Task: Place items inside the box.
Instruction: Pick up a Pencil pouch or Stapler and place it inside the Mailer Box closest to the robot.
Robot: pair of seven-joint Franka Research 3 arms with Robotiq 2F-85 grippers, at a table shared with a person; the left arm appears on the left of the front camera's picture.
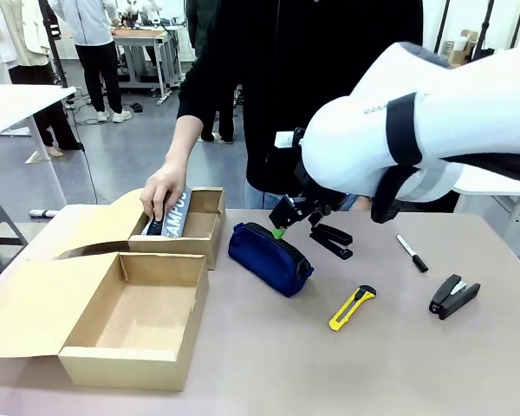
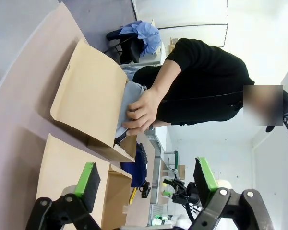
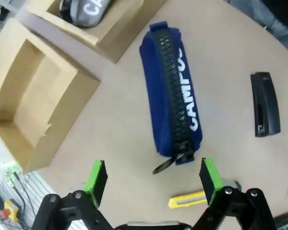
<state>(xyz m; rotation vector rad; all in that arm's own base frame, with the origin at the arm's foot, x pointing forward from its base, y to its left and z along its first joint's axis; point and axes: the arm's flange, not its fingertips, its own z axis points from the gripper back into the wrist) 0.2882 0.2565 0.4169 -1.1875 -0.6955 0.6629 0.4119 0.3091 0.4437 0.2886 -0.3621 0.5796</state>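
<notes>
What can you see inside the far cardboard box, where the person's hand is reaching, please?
A grey zip pouch lies in the far box, with the person's hand resting on its end. Anything beneath the pouch is covered.

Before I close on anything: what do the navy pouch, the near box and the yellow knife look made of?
Navy pouch: woven fabric, matte and soft-looking, with rounded sides and a stitched black zipper. Near box: plain brown cardboard, matte, with folded flaps and raw edges. Yellow knife: probably hard plastic, slightly glossy; its blade cannot be made out.
</notes>
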